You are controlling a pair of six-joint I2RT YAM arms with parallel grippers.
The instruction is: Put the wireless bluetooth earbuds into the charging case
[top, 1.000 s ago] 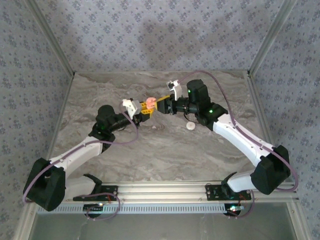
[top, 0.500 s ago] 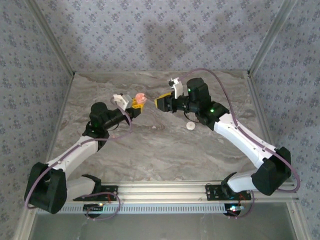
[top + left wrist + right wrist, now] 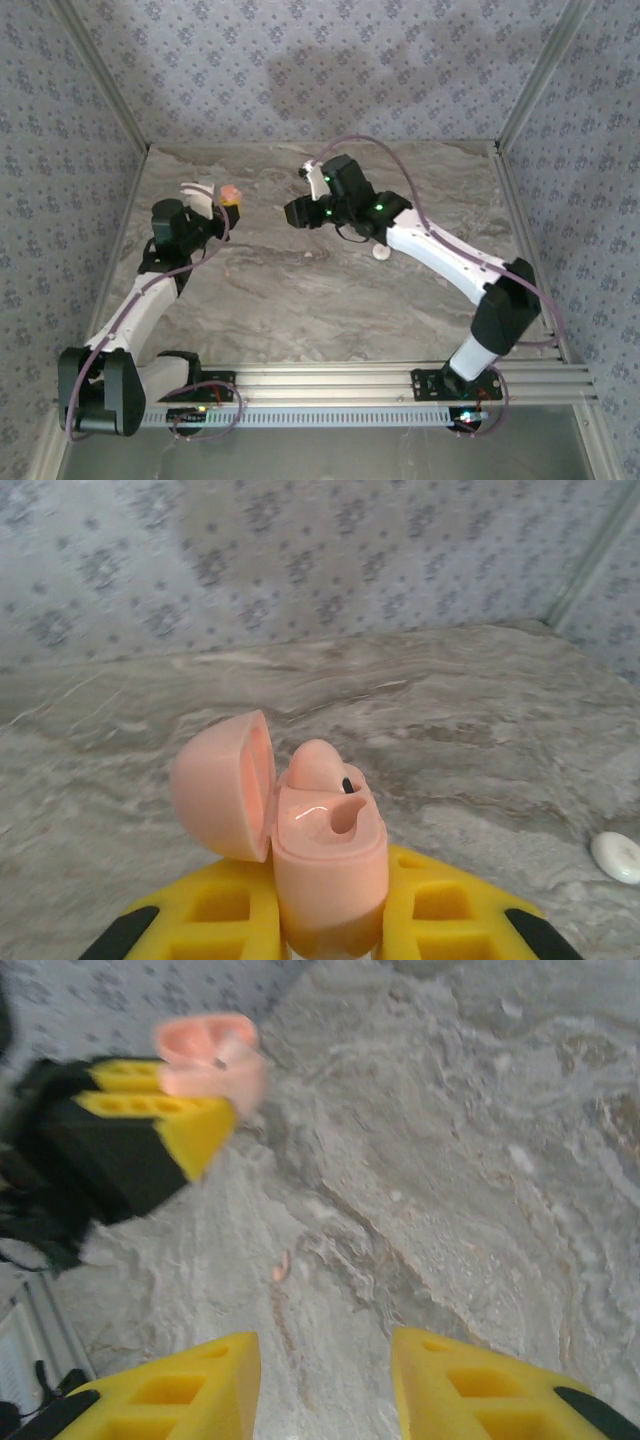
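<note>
Case (image 3: 330, 845), lid (image 3: 222, 785) open, is clamped in the left gripper (image 3: 226, 199), held up off the table (image 3: 450, 730); one socket (image 3: 340, 820) looks empty. Right gripper (image 3: 325, 1380), right of the case, has jaws apart and bare. Next, probably, it fetches the pink speck (image 3: 281, 1265) on the table nearby. A second ago both grippers met at the case; now they're apart.

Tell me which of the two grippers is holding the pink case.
The left gripper: its yellow jaws are shut on the pink case, whose lid stands open. The right gripper has its jaws apart with nothing between them.
</note>
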